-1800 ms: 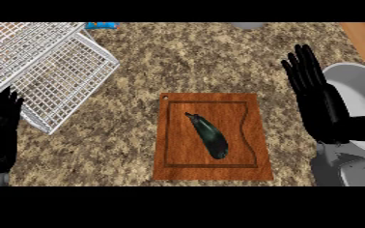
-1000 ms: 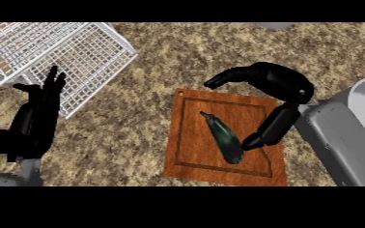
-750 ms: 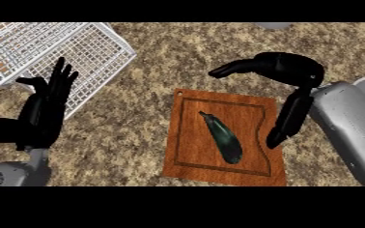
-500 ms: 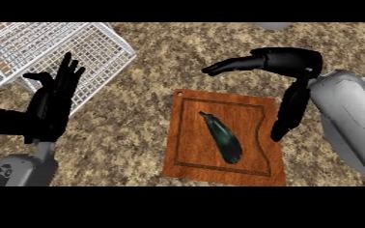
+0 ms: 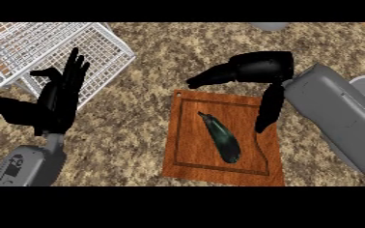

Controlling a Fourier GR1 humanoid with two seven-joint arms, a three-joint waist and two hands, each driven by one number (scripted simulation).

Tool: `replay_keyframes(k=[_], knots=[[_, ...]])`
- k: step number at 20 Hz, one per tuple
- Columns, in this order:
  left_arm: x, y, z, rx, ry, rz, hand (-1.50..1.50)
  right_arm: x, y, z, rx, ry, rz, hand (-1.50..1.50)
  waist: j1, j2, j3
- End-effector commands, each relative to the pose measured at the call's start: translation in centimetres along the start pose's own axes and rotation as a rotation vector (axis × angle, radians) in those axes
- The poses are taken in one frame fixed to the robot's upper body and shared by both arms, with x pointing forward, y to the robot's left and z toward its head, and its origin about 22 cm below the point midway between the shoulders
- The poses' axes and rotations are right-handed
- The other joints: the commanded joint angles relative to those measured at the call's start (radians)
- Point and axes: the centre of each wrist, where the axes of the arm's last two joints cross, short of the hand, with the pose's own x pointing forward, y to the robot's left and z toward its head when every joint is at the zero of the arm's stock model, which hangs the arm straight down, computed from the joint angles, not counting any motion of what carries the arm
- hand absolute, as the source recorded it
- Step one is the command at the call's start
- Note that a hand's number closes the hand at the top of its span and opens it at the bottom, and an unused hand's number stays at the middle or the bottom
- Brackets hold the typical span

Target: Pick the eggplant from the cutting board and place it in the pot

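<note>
A dark, slim eggplant (image 5: 220, 137) lies slanted on the wooden cutting board (image 5: 187, 153) in the lower middle of the head view. My right hand (image 5: 258, 68) hangs above the board's far edge, open, its fingers stretched left and its thumb pointing down toward the board's right side. It does not touch the eggplant. At the left my left hand (image 5: 55, 99) rests open with its fingers up. At the right edge a pale sliver (image 5: 357, 85) may be the pot; I cannot tell.
A white wire dish rack (image 5: 53, 48) fills the upper left, partly behind my left hand. A grey object (image 5: 269, 26) shows at the top edge. The speckled stone counter (image 5: 135, 125) lies between the rack and the board.
My right hand has swung in from the right edge over the board's far side and spread open. My left hand has risen and moved right, and the view has shifted a little.
</note>
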Motion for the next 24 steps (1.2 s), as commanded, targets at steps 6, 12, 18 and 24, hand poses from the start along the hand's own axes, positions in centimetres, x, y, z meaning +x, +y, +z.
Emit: replay_keyframes(k=[6,12,18,24], knots=[[0.9,-0.2,-1.3,-0.027,-0.086,-0.011,0.00,-3.2,4.0,-4.0,0.265,-0.042,-0.004,-1.50,-0.028,-0.018,0.009],[1.8,0.3,-2.1,-0.031,-0.103,-0.054,0.00,-5.5,3.3,-3.2,0.224,-0.070,0.002,-1.50,-0.019,-0.017,0.009],[1.9,-0.5,-2.4,-0.016,-0.085,-0.031,0.00,-6.8,6.1,-4.4,0.204,-0.153,-0.008,-1.50,-0.038,-0.022,0.009],[0.6,-0.5,-2.6,0.006,-0.082,-0.035,0.00,-7.7,8.3,-6.8,0.246,-0.081,0.085,-1.50,-0.054,-0.028,0.008]])
